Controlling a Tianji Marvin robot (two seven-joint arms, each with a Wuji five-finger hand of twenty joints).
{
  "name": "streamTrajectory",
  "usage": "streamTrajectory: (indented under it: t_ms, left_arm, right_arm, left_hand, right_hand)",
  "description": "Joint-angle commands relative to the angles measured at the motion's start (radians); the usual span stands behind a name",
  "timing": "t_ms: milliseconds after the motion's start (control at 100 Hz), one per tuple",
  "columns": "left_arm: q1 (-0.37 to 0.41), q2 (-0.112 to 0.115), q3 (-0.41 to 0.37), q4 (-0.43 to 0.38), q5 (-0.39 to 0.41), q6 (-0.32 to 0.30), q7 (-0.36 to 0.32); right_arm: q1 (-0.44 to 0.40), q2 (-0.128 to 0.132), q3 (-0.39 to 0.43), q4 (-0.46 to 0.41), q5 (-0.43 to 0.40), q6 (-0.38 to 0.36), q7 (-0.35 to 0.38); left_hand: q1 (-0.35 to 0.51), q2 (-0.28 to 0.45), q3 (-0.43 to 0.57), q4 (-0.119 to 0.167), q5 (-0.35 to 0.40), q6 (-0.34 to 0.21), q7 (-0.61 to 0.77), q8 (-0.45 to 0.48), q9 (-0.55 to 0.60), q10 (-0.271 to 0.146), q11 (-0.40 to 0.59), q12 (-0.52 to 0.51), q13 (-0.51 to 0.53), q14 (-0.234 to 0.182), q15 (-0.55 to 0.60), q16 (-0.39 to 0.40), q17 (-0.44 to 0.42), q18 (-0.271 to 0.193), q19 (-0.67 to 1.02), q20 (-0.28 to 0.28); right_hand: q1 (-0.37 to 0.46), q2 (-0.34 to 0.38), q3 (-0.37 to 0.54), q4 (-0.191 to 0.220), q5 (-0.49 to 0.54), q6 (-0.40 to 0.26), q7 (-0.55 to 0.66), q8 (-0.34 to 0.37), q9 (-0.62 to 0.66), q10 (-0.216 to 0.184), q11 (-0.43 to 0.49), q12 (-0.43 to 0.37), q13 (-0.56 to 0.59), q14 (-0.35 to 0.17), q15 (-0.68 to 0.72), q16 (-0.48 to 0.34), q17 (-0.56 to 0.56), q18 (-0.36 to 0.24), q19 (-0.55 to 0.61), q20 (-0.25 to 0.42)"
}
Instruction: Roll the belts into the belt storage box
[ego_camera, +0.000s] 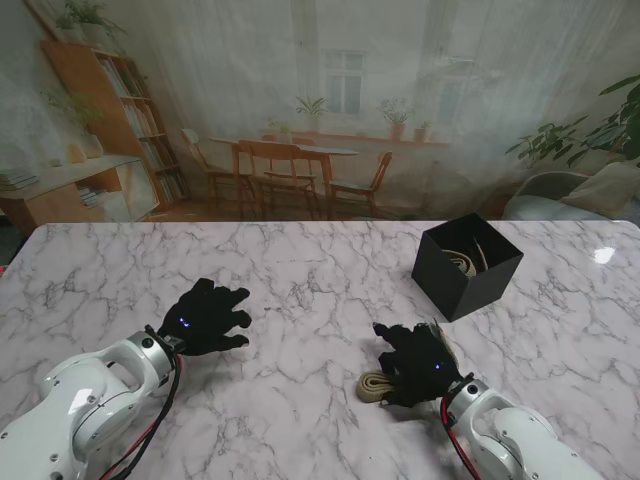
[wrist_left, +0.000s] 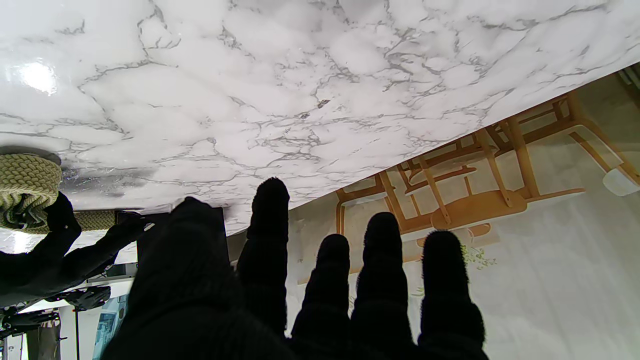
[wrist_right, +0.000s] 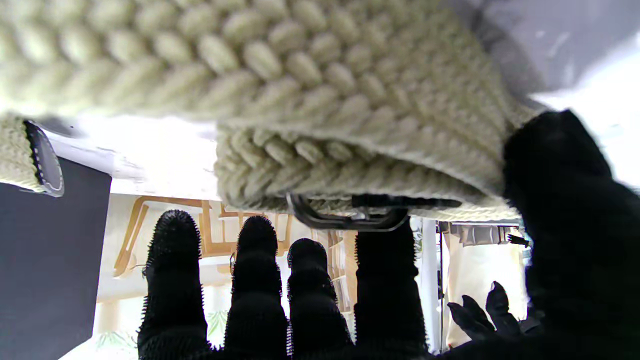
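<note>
- The left hand (ego_camera: 208, 316) sits in the lower left of the stand view, palm toward the marble table (ego_camera: 300, 270), its white forearm rising from the bottom left corner. Its fingers (wrist_left: 382, 260) are spread and straight — holding nothing — as the left wrist view confirms.
- The right hand (ego_camera: 418, 362) is at lower centre-right of the stand view, palm down over a woven beige belt (ego_camera: 378, 385) that lies on the table; part of the strap pokes out on the side toward frame centre.
- In the right wrist view the belt (wrist_right: 310, 100) fills the upper half of the frame, folded or partly coiled, with a dark metal buckle (wrist_right: 350, 217) at its edge. The thumb (wrist_right: 555, 165) presses against the belt's side and the index fingertip meets the buckle; the other three fingers stand straight and apart from it. It looks like a light pinch, though the contact is blurred.
- The black belt storage box (ego_camera: 467, 265) stands open in the upper right of the stand view, well apart from the right hand — a pale rolled belt (ego_camera: 462, 262) already lies inside.
</note>
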Motion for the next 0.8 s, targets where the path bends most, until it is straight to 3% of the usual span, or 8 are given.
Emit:
streamTrajectory:
  t_ms: [0,210,260,330,410,520,670,790]
  left_arm:
    - [0.002,0.000,0.001,-0.001,0.001,0.001,-0.013]
    - [0.004,0.000,-0.001,-0.001,0.003,0.002,-0.014]
    - [0.005,0.000,-0.001,-0.001,0.003,0.003,-0.015]
    - [0.005,0.000,-0.001,-0.001,0.003,0.004,-0.015]
    - [0.005,0.000,0.000,-0.001,0.003,0.004,-0.017]
    - [0.006,0.001,-0.001,-0.002,0.004,0.003,-0.019]
    - [0.007,0.001,-0.003,-0.002,0.004,0.004,-0.019]
    - [0.007,0.000,-0.003,-0.001,0.003,0.004,-0.018]
  right_arm:
    - [-0.002,0.004,0.000,-0.006,0.011,-0.006,0.014]
    - [-0.014,0.010,0.012,-0.024,-0.007,-0.025,0.033]
    - [-0.017,0.013,0.015,-0.028,-0.018,-0.027,0.045]
    - [-0.021,0.017,0.017,-0.032,-0.030,-0.027,0.057]
    - [-0.025,0.016,0.019,-0.034,-0.030,-0.022,0.063]
    - [-0.035,0.014,0.024,-0.043,-0.027,-0.012,0.065]
    - [-0.061,0.015,0.049,-0.084,-0.041,0.003,0.102]
    - [-0.070,0.015,0.057,-0.094,-0.043,0.013,0.120]
  left_hand:
    - [-0.009,0.035,-0.012,-0.023,-0.008,0.016,-0.011,0.007,-0.011,0.011,-0.023,-0.010,-0.002,0.018,-0.025,-0.012,-0.018,0.039,-0.027,0.002]
    - [-0.008,0.034,-0.012,-0.023,-0.008,0.017,-0.010,0.008,-0.011,0.012,-0.023,-0.010,-0.002,0.018,-0.025,-0.012,-0.017,0.039,-0.027,0.002]
    - [-0.008,0.034,-0.012,-0.023,-0.008,0.015,-0.010,0.008,-0.011,0.011,-0.023,-0.010,-0.001,0.017,-0.024,-0.012,-0.017,0.038,-0.027,0.002]
    - [-0.008,0.034,-0.012,-0.023,-0.008,0.016,-0.010,0.008,-0.011,0.012,-0.023,-0.010,-0.002,0.018,-0.025,-0.012,-0.017,0.038,-0.027,0.002]
    - [-0.006,0.033,-0.012,-0.022,-0.008,0.015,-0.009,0.009,-0.010,0.010,-0.022,-0.010,-0.001,0.016,-0.024,-0.012,-0.017,0.038,-0.027,0.002]
    - [-0.008,0.034,-0.012,-0.023,-0.008,0.015,-0.010,0.008,-0.011,0.010,-0.023,-0.010,-0.002,0.016,-0.025,-0.012,-0.018,0.038,-0.027,0.002]
    - [-0.008,0.034,-0.012,-0.023,-0.009,0.016,-0.010,0.008,-0.011,0.012,-0.022,-0.010,-0.001,0.018,-0.025,-0.012,-0.018,0.038,-0.028,0.002]
    - [-0.010,0.035,-0.013,-0.023,-0.013,0.019,-0.013,0.006,-0.011,0.011,-0.022,-0.010,-0.001,0.018,-0.025,-0.012,-0.017,0.039,-0.027,0.002]
  right_hand:
    - [0.044,0.093,0.120,0.022,0.060,-0.295,0.185,0.033,0.010,-0.007,-0.009,0.000,-0.027,-0.012,0.004,0.006,-0.034,-0.017,0.000,0.019]
    - [0.032,0.094,0.103,0.021,0.009,-0.318,0.121,0.005,0.033,-0.006,-0.006,0.003,-0.031,-0.006,-0.004,0.001,-0.057,-0.019,-0.011,0.023]
    - [0.012,0.099,0.074,0.025,-0.066,-0.275,0.033,-0.004,0.035,0.018,-0.007,0.004,-0.028,0.003,-0.010,-0.003,-0.056,-0.015,-0.018,0.027]
    - [-0.034,0.121,0.044,0.049,-0.068,-0.201,-0.087,0.045,0.039,0.036,-0.006,0.005,-0.027,0.011,-0.013,-0.006,-0.059,-0.012,-0.025,0.032]
    - [-0.096,0.165,0.018,0.159,-0.087,-0.111,-0.288,0.184,0.037,0.049,0.001,0.015,-0.031,0.020,-0.014,-0.006,-0.066,-0.009,-0.032,0.032]
    - [-0.115,0.191,-0.060,0.168,-0.169,-0.021,-0.410,0.189,-0.018,0.063,0.078,0.063,-0.040,0.026,-0.015,-0.006,-0.076,-0.006,-0.036,0.029]
    - [-0.136,0.247,-0.211,0.176,-0.282,0.073,-0.519,0.168,-0.180,0.084,0.278,0.156,-0.063,0.033,-0.022,-0.011,-0.092,-0.007,-0.047,0.022]
    - [-0.128,0.238,-0.243,0.192,-0.271,0.089,-0.511,0.178,-0.200,0.088,0.324,0.173,-0.064,0.034,-0.021,-0.010,-0.095,-0.006,-0.048,0.020]
